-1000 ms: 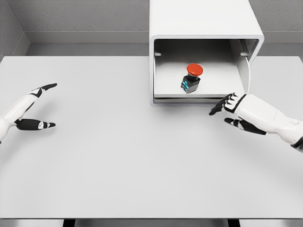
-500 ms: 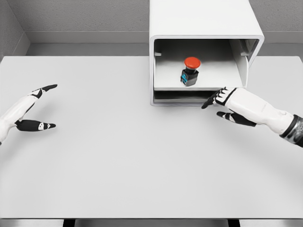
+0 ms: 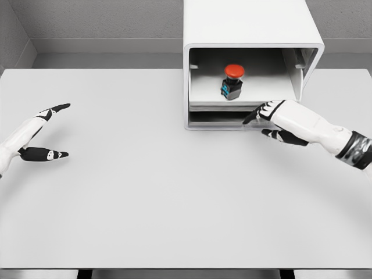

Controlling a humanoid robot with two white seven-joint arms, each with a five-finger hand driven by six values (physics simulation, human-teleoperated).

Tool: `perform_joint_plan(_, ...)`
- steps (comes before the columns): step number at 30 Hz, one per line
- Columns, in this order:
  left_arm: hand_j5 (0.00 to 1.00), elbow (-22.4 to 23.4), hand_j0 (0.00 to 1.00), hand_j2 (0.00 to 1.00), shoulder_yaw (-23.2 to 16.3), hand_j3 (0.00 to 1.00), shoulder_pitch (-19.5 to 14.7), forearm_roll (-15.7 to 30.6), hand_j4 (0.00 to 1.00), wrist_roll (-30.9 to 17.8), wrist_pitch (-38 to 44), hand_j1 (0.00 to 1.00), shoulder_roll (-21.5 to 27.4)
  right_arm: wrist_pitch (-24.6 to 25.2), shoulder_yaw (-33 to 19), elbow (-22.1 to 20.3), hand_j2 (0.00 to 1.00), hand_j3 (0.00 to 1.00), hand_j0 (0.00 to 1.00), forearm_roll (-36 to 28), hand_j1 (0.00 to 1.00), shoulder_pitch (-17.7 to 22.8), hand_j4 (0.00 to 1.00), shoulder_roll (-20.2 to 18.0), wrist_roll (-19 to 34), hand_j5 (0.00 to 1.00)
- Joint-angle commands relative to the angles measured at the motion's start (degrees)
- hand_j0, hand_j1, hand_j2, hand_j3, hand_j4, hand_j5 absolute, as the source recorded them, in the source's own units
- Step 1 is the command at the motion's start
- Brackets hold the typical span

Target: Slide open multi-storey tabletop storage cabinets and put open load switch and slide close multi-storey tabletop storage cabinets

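Observation:
A white tabletop cabinet (image 3: 250,26) stands at the table's far middle-right with its front open. On its sliding tray (image 3: 203,99) sits the load switch (image 3: 232,82), black-bodied with a red round cap and a blue side. My right hand (image 3: 260,119) reaches in from the right, fingers extended and relaxed, its fingertips (image 3: 249,121) against the tray's front edge and holding nothing. My left hand (image 3: 55,131) hovers over the table at the far left, fingers spread.
The grey table (image 3: 163,192) stretches wide in front of the cabinet. A grey wall (image 3: 104,20) runs behind it, close to the cabinet's back.
The tray with the switch has slid back into the cabinet. My right hand has followed it, moving left and forward against the tray's front edge. The left arm has not moved.

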Motion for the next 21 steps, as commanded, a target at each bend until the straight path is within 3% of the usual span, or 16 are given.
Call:
perform_joint_plan(1,1.00,0.00,1.00,1.00,0.02,1.00,0.00,0.54,1.00,0.02,0.14,1.00,0.06,0.04,1.10,1.61,0.66,0.66,0.66,-0.20,0.66,0.00,0.66,0.96,-0.05,0.66)
perform_joint_plan(10,1.00,0.00,1.00,1.00,0.11,1.00,0.00,0.54,1.00,0.02,0.14,1.00,0.06,0.04,0.66,1.70,0.66,0.66,0.66,-0.20,0.66,0.26,0.66,0.09,-0.23,0.66)
perform_joint_plan(14,1.00,0.17,1.00,1.00,-0.16,1.00,0.26,0.36,1.00,0.02,0.14,1.00,-0.03,0.04,-1.45,1.78,0.67,0.67,0.67,-0.73,0.67,1.84,0.67,-6.50,-1.02,0.67)
perform_joint_plan(16,1.00,0.17,1.00,1.00,-0.07,1.00,0.18,0.36,1.00,0.02,0.14,1.00,0.06,0.04,-5.76,1.61,0.68,0.68,0.68,-0.73,0.68,5.53,0.68,-7.73,-1.28,0.68)
perform_joint_plan(21,1.00,0.17,1.00,1.00,-0.24,1.00,0.26,0.27,1.00,0.02,0.14,1.00,-0.03,0.04,-6.29,0.55,0.68,0.68,0.68,-0.73,0.68,6.24,0.68,-8.18,-2.34,0.68)
